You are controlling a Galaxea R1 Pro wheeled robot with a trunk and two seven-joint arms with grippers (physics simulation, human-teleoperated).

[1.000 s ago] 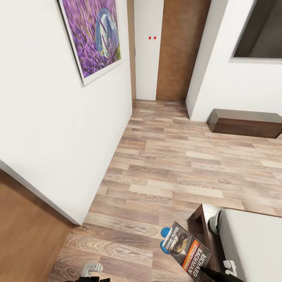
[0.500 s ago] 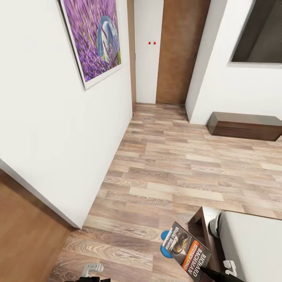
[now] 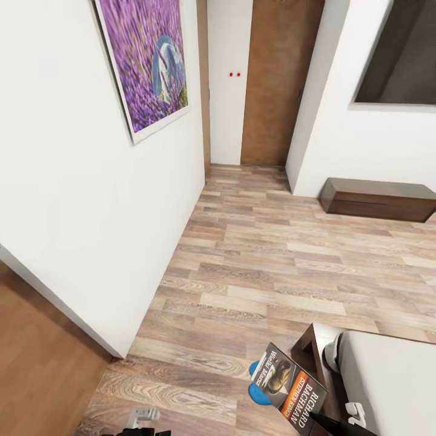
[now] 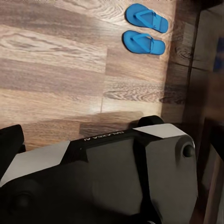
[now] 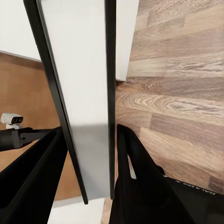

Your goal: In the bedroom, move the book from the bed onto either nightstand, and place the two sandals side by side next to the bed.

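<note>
Wall with the purple painting (image 3: 148, 63) has slid slightly down-frame over the last second: the head view is shifting, not the things. Left jaws are empty. Sandals (image 4: 144, 30) lie paired on the floor (image 3: 272, 254). Right jaws (image 5: 93, 149) clamp the book (image 3: 290, 390), carried beside the bed (image 3: 387, 375); a nightstand must yet be found.

I see a purple lavender painting (image 3: 147, 60) on the white wall; a long low dark-brown cabinet (image 3: 378, 199) beyond.
</note>
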